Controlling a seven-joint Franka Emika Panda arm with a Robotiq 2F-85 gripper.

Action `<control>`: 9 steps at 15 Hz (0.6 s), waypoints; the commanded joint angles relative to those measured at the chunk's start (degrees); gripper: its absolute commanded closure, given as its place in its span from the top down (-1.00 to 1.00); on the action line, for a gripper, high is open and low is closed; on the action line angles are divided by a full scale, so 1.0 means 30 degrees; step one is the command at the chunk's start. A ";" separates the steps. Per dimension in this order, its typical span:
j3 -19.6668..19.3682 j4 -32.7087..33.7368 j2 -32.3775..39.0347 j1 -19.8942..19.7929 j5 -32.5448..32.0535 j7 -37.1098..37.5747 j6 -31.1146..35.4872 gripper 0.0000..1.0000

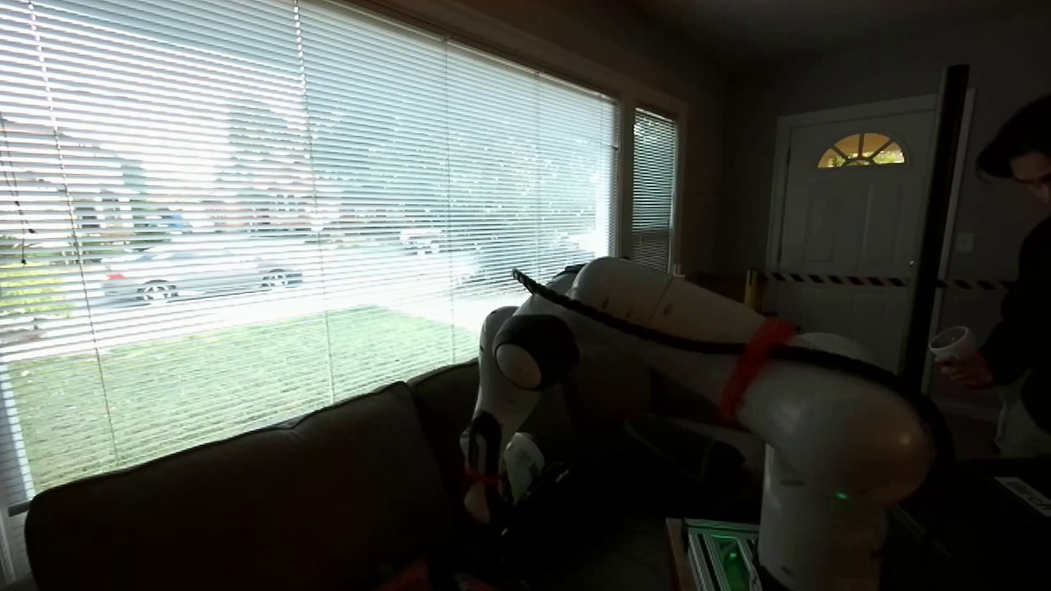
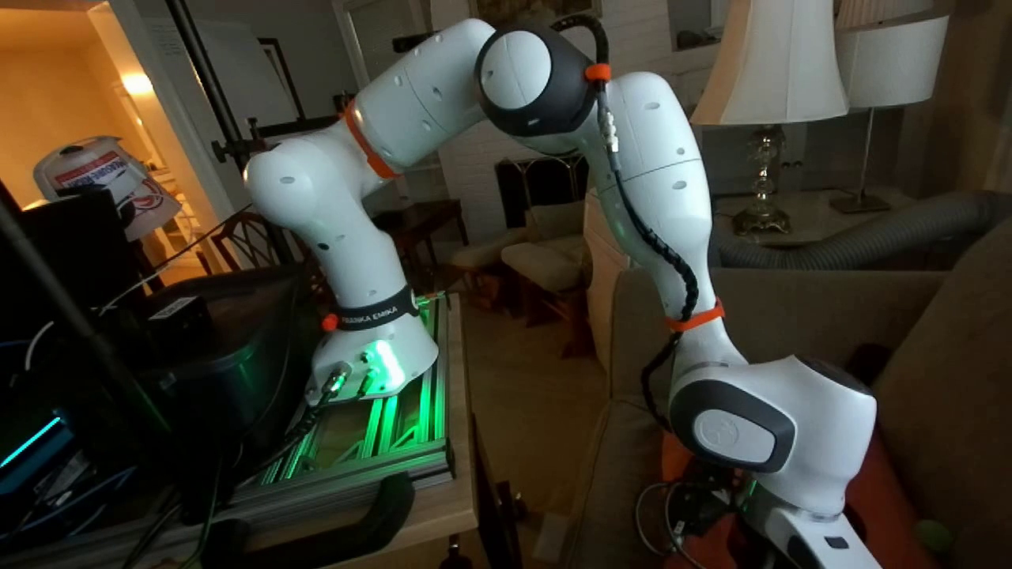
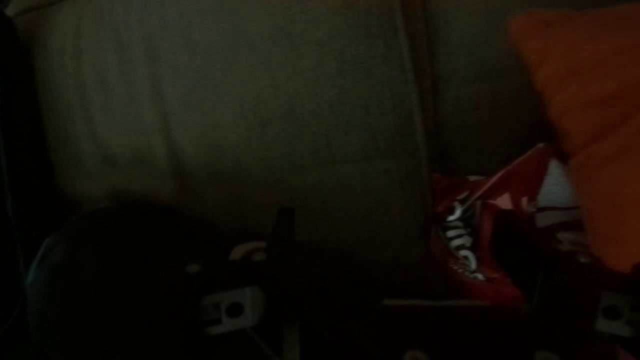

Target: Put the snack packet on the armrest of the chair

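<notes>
A white robot arm (image 2: 538,87) reaches down over a dark, sofa-like chair (image 1: 246,484), its gripper (image 3: 400,240) close to the upholstery in dim light. The jaws stand wide apart, chair fabric showing between them, and nothing can be made out in their hold. The red snack packet (image 3: 467,235), marked with white lettering, lies ahead of the jaws and toward the right-hand one in the wrist view, partly hidden by its dark outline; whether the two touch cannot be told. Farther out on that same side of the jaws, an orange pillow (image 3: 595,125) overlaps the packet's edge. The armrest (image 2: 830,316), seen in an exterior view, stands apart from the jaws, with a gray hose (image 2: 870,237) above it. Well away from the jaws, a person (image 1: 1036,279) in dark clothing holds a white controller (image 1: 952,341). Bright window blinds (image 1: 246,205) rise behind the chair.
</notes>
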 commanded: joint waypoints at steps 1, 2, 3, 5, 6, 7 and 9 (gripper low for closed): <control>0.2169 0.1062 0.0207 -0.2123 0.1379 -0.1302 -0.0182 1.00; 0.2530 0.1278 0.0321 -0.2464 0.1592 -0.1652 -0.0099 1.00; 0.2764 0.1485 0.0424 -0.2704 0.1714 -0.1949 -0.0088 1.00; 0.2799 0.1760 0.0653 -0.2910 0.1720 -0.2366 0.0110 1.00; 0.2795 0.1854 0.0694 -0.3065 0.1705 -0.2543 0.0100 1.00; 0.2606 0.1880 0.0799 -0.2973 0.1651 -0.2460 0.0269 1.00; 0.1731 0.2118 0.1339 -0.2194 0.1433 -0.1542 0.1077 1.00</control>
